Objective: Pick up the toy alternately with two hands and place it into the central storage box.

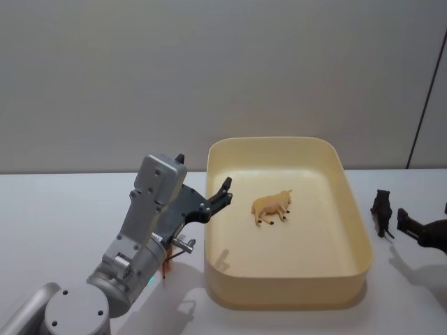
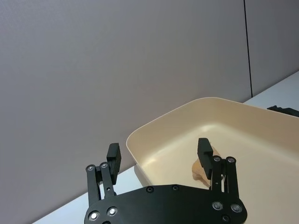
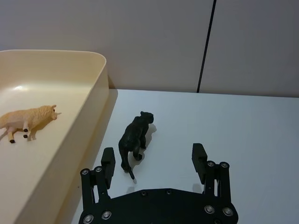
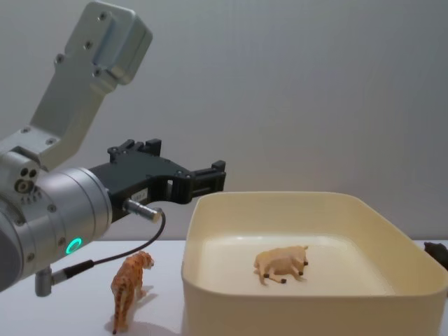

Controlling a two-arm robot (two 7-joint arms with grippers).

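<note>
The central storage box (image 1: pixel 353 209) is a cream-yellow tub in the middle of the white table. A tan animal toy (image 1: pixel 272 207) lies on its side on the tub floor. My left gripper (image 1: pixel 222 192) hovers open and empty over the tub's left rim (image 2: pixel 140 135), with the tan toy (image 2: pixel 201 170) beyond its fingers. An orange tiger toy (image 4: pixel 129 287) stands on the table left of the tub, under the left arm. A black animal toy (image 3: pixel 134 137) stands right of the tub. My right gripper (image 3: pixel 154 161) is open just to the right of it, low over the table.
The tub wall (image 3: pixel 100 88) runs close beside the black toy (image 1: pixel 382 211). A grey wall panel stands behind the table. Bare white tabletop extends to the left of the left arm and to the right of the black toy.
</note>
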